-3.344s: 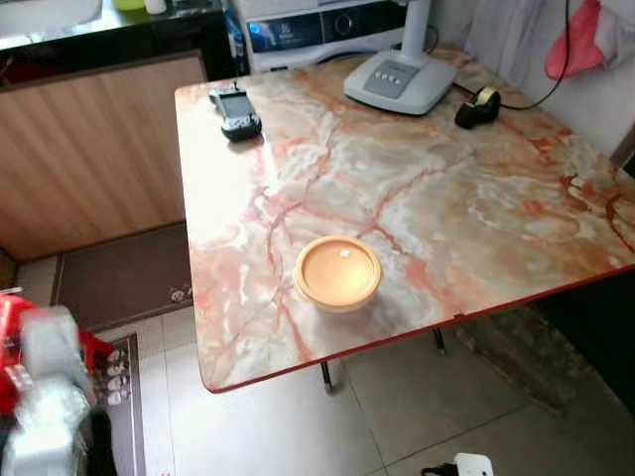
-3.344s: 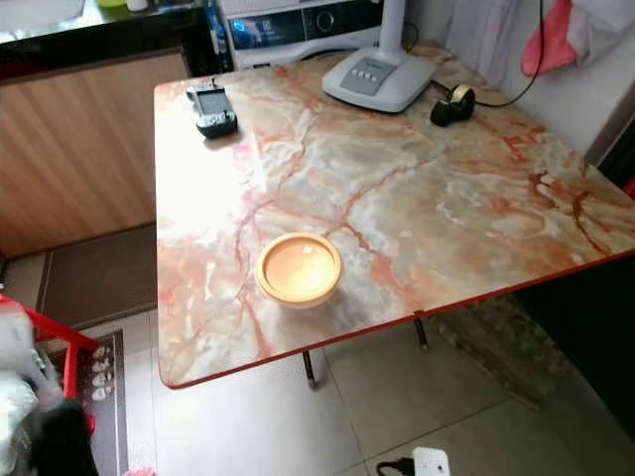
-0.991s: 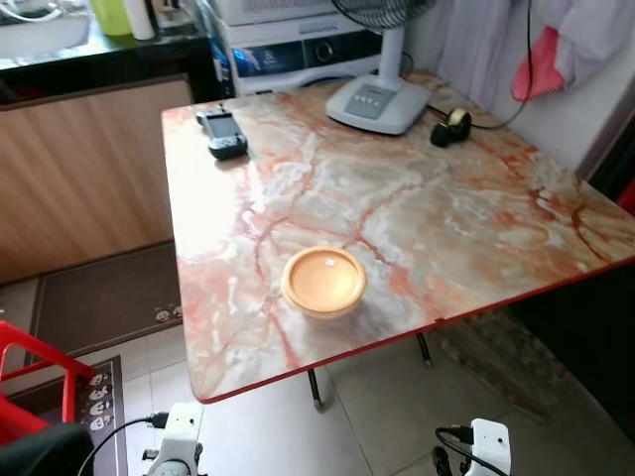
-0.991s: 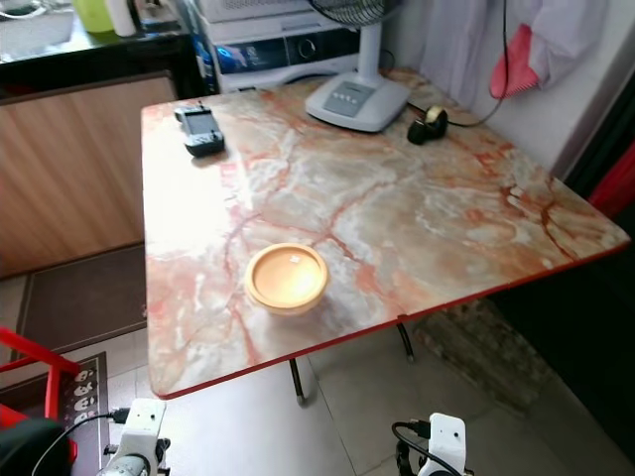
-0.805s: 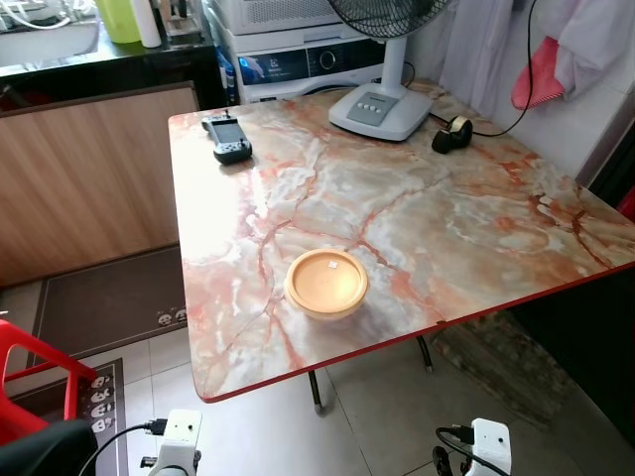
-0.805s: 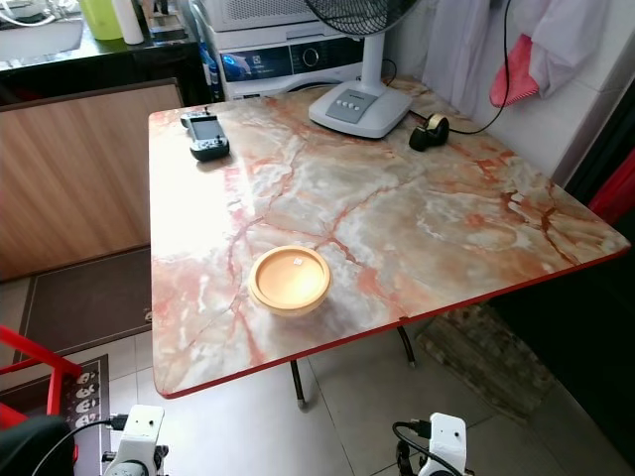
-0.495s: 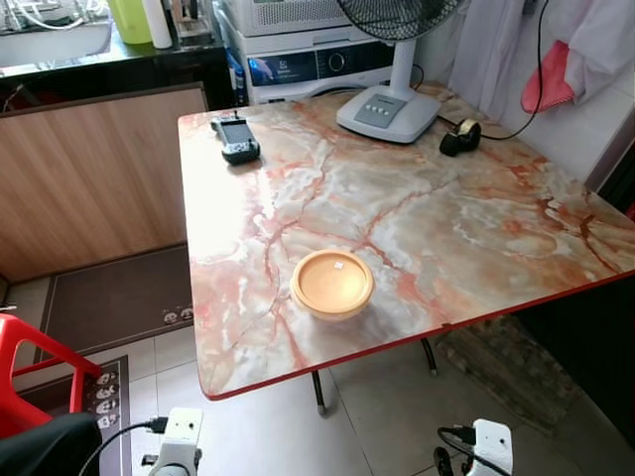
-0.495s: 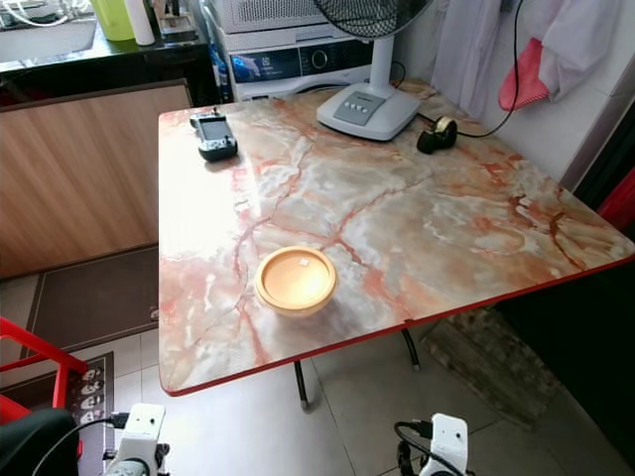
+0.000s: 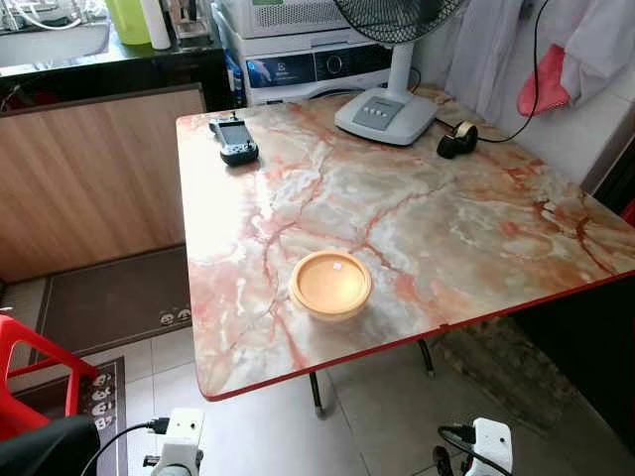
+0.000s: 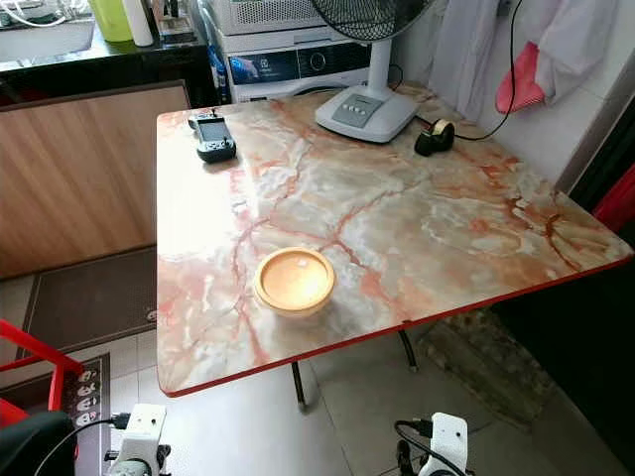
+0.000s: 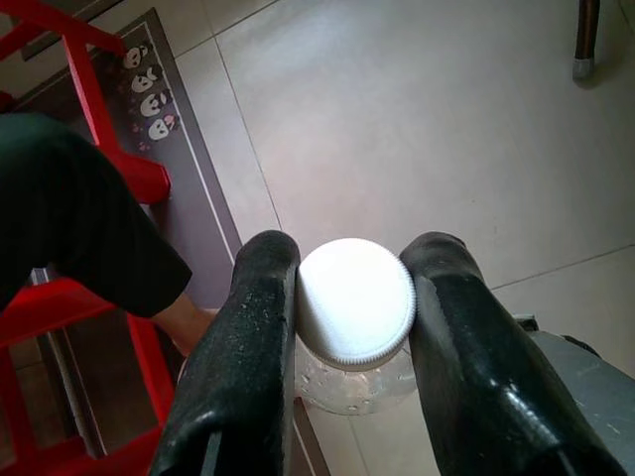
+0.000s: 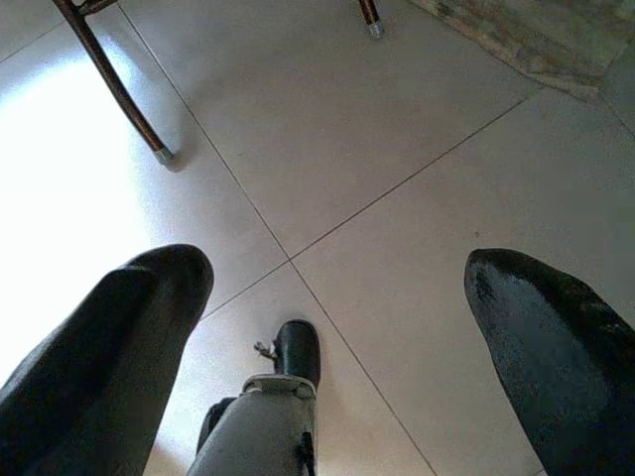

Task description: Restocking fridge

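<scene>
a square table with a glossy orange-and-cream marble top and a red edge point(image 9: 476, 228) stands before the robot on a pale tiled floor point(image 9: 268, 436). near its near edge sits a round shallow orange container with a flat lid point(image 9: 330, 284), on the tabletop and well apart from everything else there. at the far left corner lies a small black handheld device with a screen point(image 9: 236, 141). at the far side stands a white pedestal fan with a black grille point(image 9: 389, 99), and just to its right a dark tape dispenser point(image 9: 457, 139) next to a black cable. behind the table there is a white appliance with a dark control panel point(image 9: 308, 64), and to the left a wooden panel under a dark counter point(image 9: 89, 169). a dark doormat point(image 9: 109, 297) lies on the floor left of the table, and a red plastic chair point(image 9: 40, 382) stands at the near left.

the left gripper point(image 11: 355, 297) hangs low over the floor, its two black fingers clamped on the white ribbed cap of a clear plastic bottle point(image 11: 355, 302), one finger on each side of the cap. beside it are the red chair and a person's dark sleeve or trouser leg, which one i cannot tell.

the right gripper point(image 12: 337, 297) also hangs low above the tiles, its fingers spread wide with nothing between them; below it the robot's own foot shows, and farther off the table's thin metal legs point(image 12: 119, 89).
</scene>
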